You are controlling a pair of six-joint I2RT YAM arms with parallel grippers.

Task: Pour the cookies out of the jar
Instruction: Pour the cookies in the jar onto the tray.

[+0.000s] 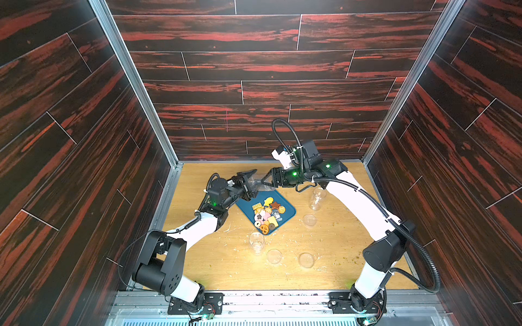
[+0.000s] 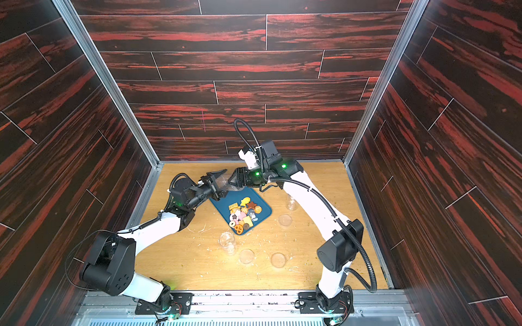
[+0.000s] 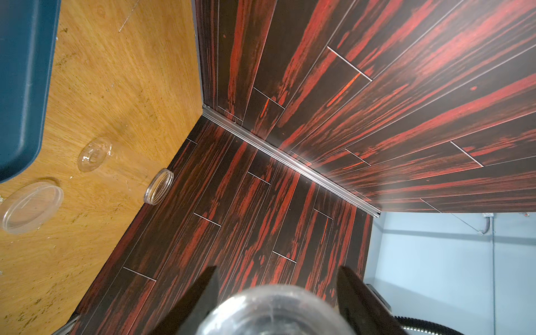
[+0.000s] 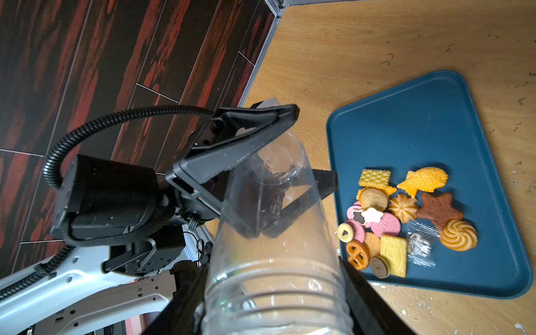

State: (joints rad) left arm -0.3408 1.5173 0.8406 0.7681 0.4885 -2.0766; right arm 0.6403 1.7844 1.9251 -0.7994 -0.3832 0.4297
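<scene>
the left gripper (image 1: 253,184) and right gripper (image 1: 265,182) meet tip to tip in the air, pointing at each other. between them is one clear jar (image 4: 269,261), lying on its side and looking empty. the left fingers (image 3: 356,298) press on both sides of its closed end. the right fingers (image 4: 365,293) flank its threaded mouth, but i cannot tell whether they pinch it.

the left arm reaches forward from a raised elbow, with its wrist turned inward. the right arm stretches long and bends inward at the wrist.

below the grippers, running back toward the arm bases, lies one blue tray (image 4: 420,116). the cookies (image 4: 403,220) sit heaped on the tray end farther from the grippers. there are about fifteen, among them a fish, a brown star, two swirls, pink rounds, square crackers and a pretzel. one clear packet (image 4: 420,246) lies among them.

farther out on the table (image 1: 226,268) are two spare jars (image 1: 317,199) (image 1: 256,241) and three lids (image 1: 310,220) (image 1: 274,256) (image 1: 306,259). the left wrist view shows the rim of one spare jar standing on the table.
</scene>
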